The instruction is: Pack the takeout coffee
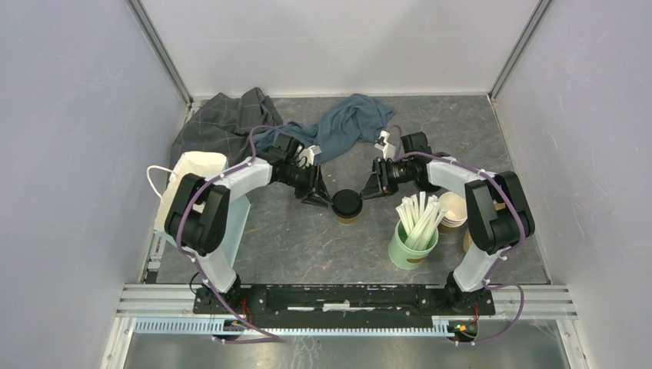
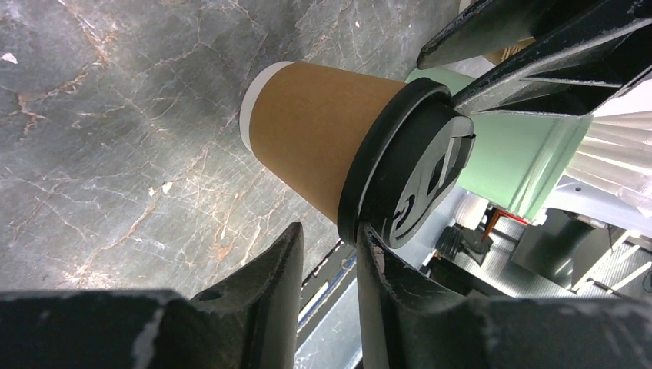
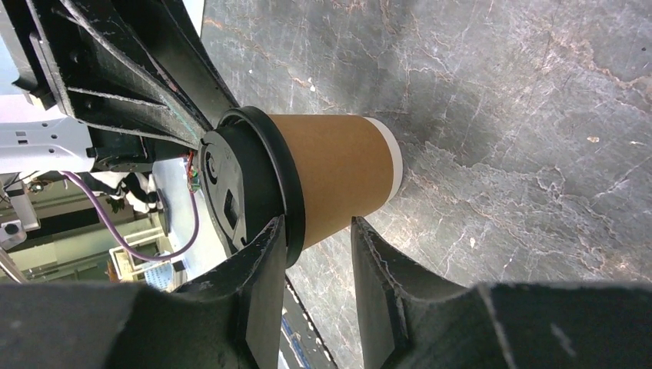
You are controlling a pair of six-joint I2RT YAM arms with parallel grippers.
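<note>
One takeout coffee (image 1: 347, 206), a brown paper cup with a black sip lid, stands upright mid-table between my two grippers. The left gripper (image 1: 318, 196) is close on its left and the right gripper (image 1: 370, 189) close on its right. In the left wrist view, the left gripper (image 2: 330, 234) is mostly closed; one fingertip (image 2: 369, 238) touches the lid's rim (image 2: 407, 165) and the other stands off the cup (image 2: 315, 138). In the right wrist view, the right gripper (image 3: 317, 227) is mostly closed, straddling the lid's rim (image 3: 288, 192) and the cup's upper wall (image 3: 338, 173) with a gap showing.
A green cup of pale stirrers (image 1: 413, 238) stands right of the coffee, with a stack of lidless cups (image 1: 454, 211) behind it by the right arm. A white paper bag (image 1: 184, 184) lies at the left. Grey cloth (image 1: 219, 123) and blue cloth (image 1: 350, 123) lie at the back.
</note>
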